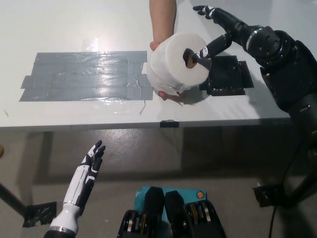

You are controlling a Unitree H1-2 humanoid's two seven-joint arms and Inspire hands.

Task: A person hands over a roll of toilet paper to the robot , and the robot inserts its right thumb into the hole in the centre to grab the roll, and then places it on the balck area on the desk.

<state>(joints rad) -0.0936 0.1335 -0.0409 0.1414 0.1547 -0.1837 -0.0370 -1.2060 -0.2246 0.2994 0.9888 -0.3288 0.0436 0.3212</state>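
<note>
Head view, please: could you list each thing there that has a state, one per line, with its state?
toilet paper roll: held above the desk in a person's hand, core hole facing the robot's right side.
right hand: open, thumb in the roll's hole, other fingers spread above.
left hand: open, resting below the desk edge.
black area: bare, nothing on it.

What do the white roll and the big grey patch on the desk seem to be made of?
The toilet paper roll looks like soft, matte white paper, with a brown core that is probably cardboard. The grey patch looks like overlapping strips of glossy tape: it shows seams, wrinkles and bright glare. The desk seems a smooth, white, hard surface; its material is unclear.
</note>
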